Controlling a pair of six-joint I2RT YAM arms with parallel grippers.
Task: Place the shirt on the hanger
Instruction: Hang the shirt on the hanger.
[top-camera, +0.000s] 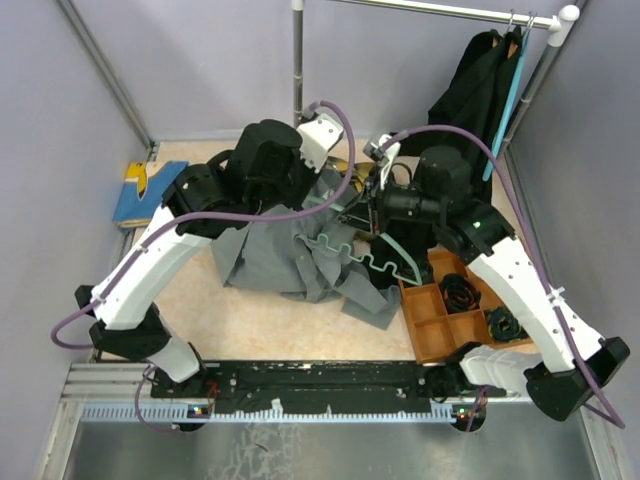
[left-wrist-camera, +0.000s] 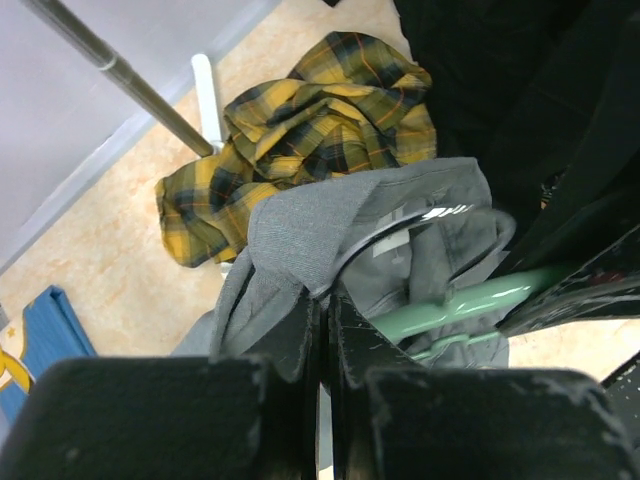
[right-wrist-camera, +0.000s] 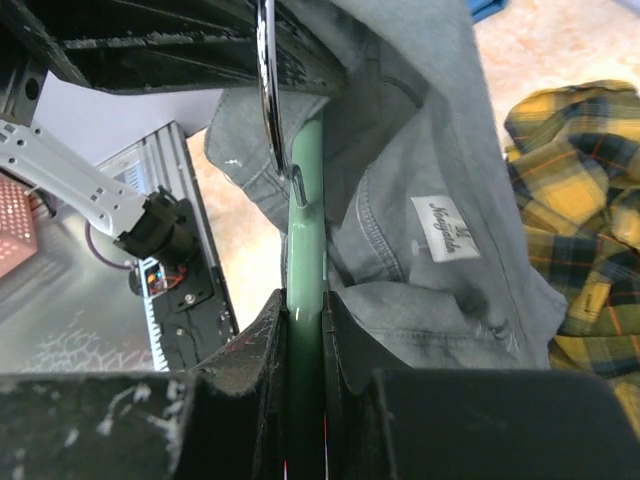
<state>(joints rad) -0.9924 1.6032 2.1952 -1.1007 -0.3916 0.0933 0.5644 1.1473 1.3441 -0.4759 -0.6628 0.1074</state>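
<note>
Left fingers (left-wrist-camera: 310, 325): seen pinched shut on a fold of the gray shirt (left-wrist-camera: 300, 225), just beside its collar.
Gray shirt: heaped at the middle of the surface (top-camera: 260, 320), with the collar raised.
Hanger (top-camera: 372, 263): pale green, held over the shirt; one arm was seen inside the collar opening, and the wavy bar was shown toward the right.
Right fingers (right-wrist-camera: 335, 330): clamped narrowly on the hanger's green arm, just below the metal hook (right-wrist-camera: 268, 100).
Plaid shirt (left-wrist-camera: 300, 110): left crumpled behind.
</note>
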